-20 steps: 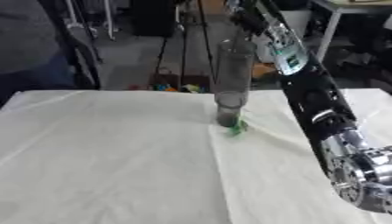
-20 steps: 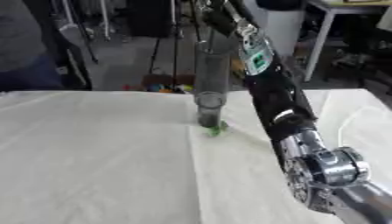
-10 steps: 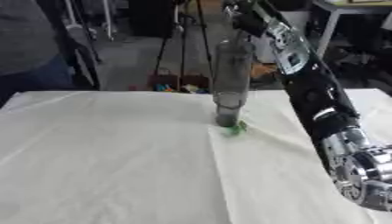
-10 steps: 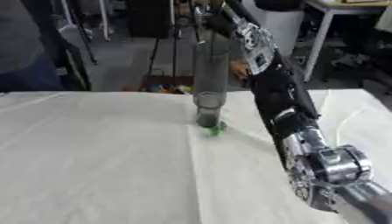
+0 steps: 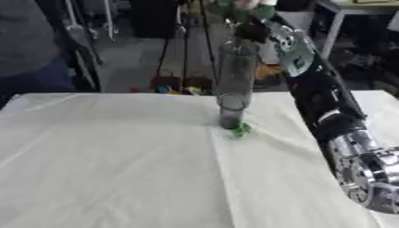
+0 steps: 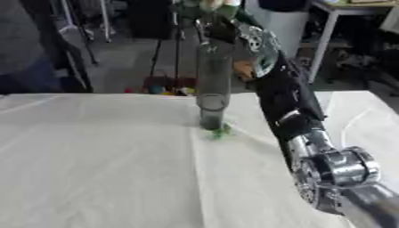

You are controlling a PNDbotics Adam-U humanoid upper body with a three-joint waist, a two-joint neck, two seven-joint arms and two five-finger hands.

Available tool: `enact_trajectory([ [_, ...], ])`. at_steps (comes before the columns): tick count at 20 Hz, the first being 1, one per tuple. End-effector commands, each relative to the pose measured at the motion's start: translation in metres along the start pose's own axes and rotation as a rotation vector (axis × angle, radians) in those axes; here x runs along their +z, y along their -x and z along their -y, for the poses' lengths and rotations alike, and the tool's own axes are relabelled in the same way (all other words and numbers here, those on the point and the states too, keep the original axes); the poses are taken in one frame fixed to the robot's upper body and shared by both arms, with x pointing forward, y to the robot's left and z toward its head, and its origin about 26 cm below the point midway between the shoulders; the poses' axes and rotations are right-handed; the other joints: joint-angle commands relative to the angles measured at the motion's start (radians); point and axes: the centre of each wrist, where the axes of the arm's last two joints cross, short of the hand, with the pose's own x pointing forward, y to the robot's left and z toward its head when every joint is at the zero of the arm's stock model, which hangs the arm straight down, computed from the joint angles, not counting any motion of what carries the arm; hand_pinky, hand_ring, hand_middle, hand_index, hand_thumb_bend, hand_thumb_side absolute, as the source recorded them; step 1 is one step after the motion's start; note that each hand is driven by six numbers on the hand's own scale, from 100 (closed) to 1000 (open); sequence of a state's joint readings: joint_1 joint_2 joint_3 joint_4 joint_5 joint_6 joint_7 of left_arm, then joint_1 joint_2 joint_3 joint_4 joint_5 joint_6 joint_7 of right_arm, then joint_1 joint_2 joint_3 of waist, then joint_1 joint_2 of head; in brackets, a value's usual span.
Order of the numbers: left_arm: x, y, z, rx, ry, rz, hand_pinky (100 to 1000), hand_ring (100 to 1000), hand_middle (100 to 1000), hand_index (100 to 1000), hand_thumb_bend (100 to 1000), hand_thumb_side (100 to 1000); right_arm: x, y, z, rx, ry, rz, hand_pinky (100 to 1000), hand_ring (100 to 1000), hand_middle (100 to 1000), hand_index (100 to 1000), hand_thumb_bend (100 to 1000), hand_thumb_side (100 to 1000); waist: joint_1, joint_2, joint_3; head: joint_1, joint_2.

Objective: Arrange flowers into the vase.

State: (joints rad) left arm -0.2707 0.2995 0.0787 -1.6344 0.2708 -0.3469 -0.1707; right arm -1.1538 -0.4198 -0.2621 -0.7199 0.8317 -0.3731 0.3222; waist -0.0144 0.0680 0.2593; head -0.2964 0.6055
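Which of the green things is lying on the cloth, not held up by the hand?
The small green piece beside the vase base lies on the cloth. The other greenery is up at the right hand, above the vase mouth.

The cloth (image 5: pixel 109 160) is plain cream-white. The vase (image 5: pixel 234 84) is clear, greyish glass, with a bright green scrap (image 5: pixel 239 130) at its foot. The right arm (image 5: pixel 327 111) is black with silver joints and a green-and-white label (image 5: pixel 299 63). Above the vase shows green with pale pink (image 5: pixel 248 4).
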Motion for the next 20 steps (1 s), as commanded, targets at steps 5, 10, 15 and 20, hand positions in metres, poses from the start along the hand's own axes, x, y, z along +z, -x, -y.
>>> enact_trajectory([
  [5,-0.005,-0.0075,-0.0061,-0.023,0.013,0.02,607,565,685,678,646,676,0.0017,-0.001,0.0284,0.04,0.03,-0.011,865,979,731,783,100,857,0.003,-0.014,0.001,-0.001,0.001],
  [10,-0.0044,-0.0071,-0.0062,-0.023,0.013,0.018,607,564,685,678,645,677,0.0021,0.0008,0.0287,0.041,0.024,-0.043,884,996,748,821,100,843,0.002,-0.015,0.002,0.0,0.002],
  [15,-0.0042,-0.0072,-0.0064,-0.024,0.013,0.018,607,564,685,678,646,676,0.0031,0.0037,0.0282,0.07,-0.014,-0.065,916,1000,783,875,100,795,0.001,-0.016,-0.001,0.001,0.001],
  [20,-0.0035,-0.0069,-0.0067,-0.024,0.012,0.015,607,564,685,678,646,677,0.0047,0.0074,0.0269,0.083,-0.044,-0.083,928,1000,791,884,100,800,0.001,-0.017,-0.004,0.002,0.002],
])
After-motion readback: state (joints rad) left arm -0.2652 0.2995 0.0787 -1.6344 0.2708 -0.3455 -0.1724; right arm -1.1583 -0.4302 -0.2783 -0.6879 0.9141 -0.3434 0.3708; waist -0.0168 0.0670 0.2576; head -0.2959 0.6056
